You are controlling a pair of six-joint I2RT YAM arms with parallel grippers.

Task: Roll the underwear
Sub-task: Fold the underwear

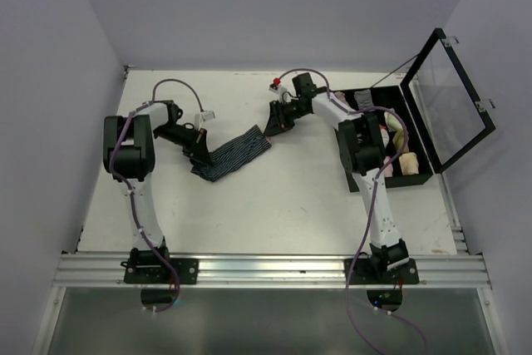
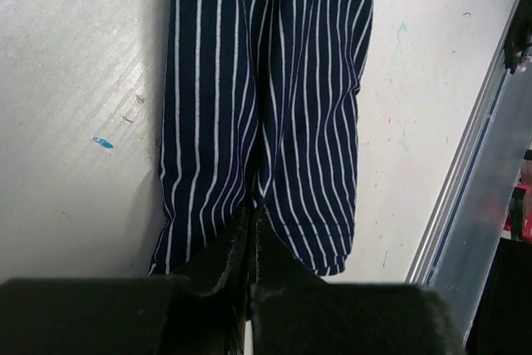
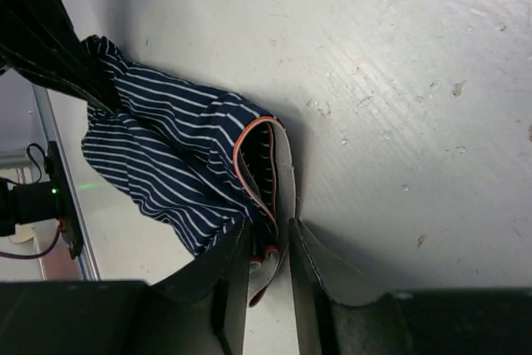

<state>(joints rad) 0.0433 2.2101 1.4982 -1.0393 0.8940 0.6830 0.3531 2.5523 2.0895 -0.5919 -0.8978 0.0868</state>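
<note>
1. two grippers sat at opposite ends of the underwear [image 1: 235, 152], which lay as a long diagonal strip on the table [image 1: 291, 205], left of centre, btwn the arms.
2. left gripper [image 1: 201, 153] was at the strip's near-left end. the left wrist view showed its jaws pressed together on the edge of the navy, white-striped cloth, w/ no gap visible.
3. right gripper [image 1: 271, 128] was at the far-right end. in the right wrist view its jaws stood a little apart w/ the grey, orange-trimmed waistband [image 3: 279, 174] upright btwn them. bare table showed btwn the band and one finger, so it wasn't pinched.
4. cloth was bunched and folded over nr the right gripper, and creased and bunched nr the left one.
5. black case [image 1: 416, 174] sat at the table's right edge w/ its clear lid [image 1: 449, 99] up and pale rolled items [image 1: 406, 163] inside, well apart from the underwear.
</note>
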